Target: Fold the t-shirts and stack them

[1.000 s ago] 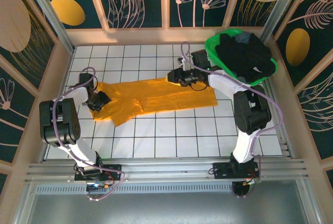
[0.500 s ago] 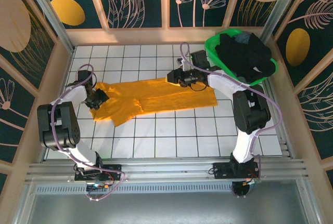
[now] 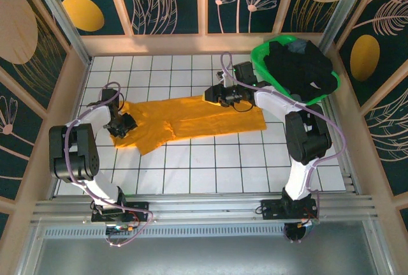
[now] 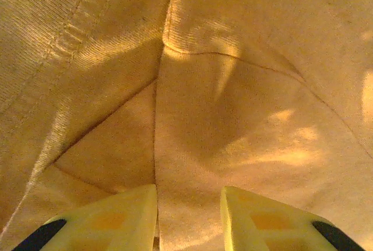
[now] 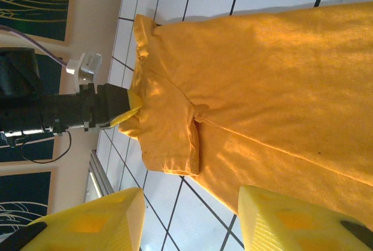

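Little of the task looked done. Nothing fully folded lay on the table, and no stack had been begun.

Across the middle of the table lay the mustard-orange t-shirt, spread lengthwise from left to right. It was mostly flat, with one sleeve splayed toward the near side and some bunching at its left end. It was already folded lengthwise.

At that left end the left pincer was down on the cloth. Its wrist view showed the jaws standing narrow with a ridge of orange fabric between them. Whether they had actually pinched it, I could not tell.

A little farther off, at the shirt's far edge near the middle, the right pincer stood with its jaws well apart and nothing between them.

In the far right corner sat the green basket, with the dark t-shirts heaped inside, crumpled and unsorted.

By my reckoning the work was partway through folding the first shirt. Finishing it, folding the dark ones and all the stacking were left.
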You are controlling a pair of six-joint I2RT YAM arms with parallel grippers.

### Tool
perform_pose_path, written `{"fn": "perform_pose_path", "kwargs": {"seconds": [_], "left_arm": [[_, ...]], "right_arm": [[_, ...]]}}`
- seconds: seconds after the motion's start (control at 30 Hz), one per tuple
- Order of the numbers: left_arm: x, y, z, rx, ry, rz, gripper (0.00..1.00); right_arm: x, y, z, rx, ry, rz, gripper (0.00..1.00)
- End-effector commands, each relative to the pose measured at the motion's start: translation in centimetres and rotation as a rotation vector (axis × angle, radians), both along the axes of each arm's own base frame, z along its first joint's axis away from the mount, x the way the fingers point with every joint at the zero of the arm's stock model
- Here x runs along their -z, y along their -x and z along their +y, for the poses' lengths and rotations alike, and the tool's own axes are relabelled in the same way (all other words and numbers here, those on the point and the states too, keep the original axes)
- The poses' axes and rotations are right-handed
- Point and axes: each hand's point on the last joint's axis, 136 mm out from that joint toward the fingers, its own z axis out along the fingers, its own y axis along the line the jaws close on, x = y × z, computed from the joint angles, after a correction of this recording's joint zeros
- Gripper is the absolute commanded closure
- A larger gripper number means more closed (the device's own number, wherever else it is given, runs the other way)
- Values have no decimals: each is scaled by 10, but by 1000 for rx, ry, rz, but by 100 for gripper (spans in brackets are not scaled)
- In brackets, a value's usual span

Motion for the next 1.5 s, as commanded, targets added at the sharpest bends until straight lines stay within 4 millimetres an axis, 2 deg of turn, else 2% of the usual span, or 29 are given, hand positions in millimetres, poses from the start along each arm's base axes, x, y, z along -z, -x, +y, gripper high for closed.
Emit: {"fn": "perform_pose_path", "kwargs": {"seconds": [0.0,0.5,0.77,0.9,0.93,1.13,1.27,1.47], "left_arm": [[9,11,0,-10,-13,57,66],[16,14,-6,3,-11,72,67],[6,6,-5,2,-25,40,75],[4,7,-3,3,-41,36,83],[-5,-4,-3,2,-42,5,86],[-10,-6,-2,0,-48,-5,100],[-17,-9,0,0,-60,-17,100],[-45,-28,11,-12,-116,-72,100]], "right_arm": [[-6,-1,5,-13,1,-19,53],[-3,0,3,-9,8,-12,53],[-2,-1,3,-5,14,-12,53],[-1,-1,3,-4,13,-11,53],[-2,-1,3,-5,13,-11,53],[-1,-2,3,-5,13,-12,53],[-1,-2,4,-4,14,-12,54],[-6,-5,3,2,12,-26,53]]}}
